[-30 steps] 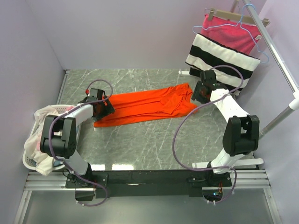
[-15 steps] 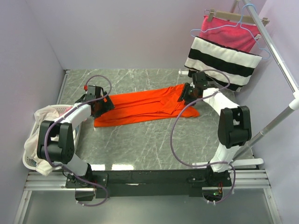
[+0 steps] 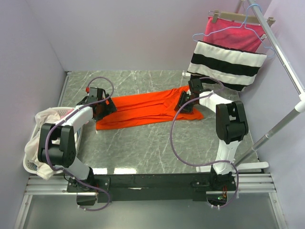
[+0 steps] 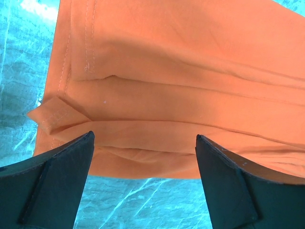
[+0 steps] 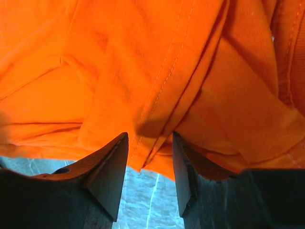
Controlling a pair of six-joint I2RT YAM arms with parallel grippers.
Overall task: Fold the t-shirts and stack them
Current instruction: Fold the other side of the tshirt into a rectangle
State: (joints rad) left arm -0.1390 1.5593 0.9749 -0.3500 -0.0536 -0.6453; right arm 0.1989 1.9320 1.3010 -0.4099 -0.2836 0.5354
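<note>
While my left gripper is hanging over the hem end of the orange-red t-shirt with its jaws spread wide, my right gripper is just over a bunched fold at the other end, jaws still partly open. The shirt is lying as a long, narrow band across the middle of the tabletop, running from near the left edge toward the far right corner. It is showing lengthwise creases, stitched seams and a small turned-up corner at the hem, and it is crumpling more thickly at my right.
</note>
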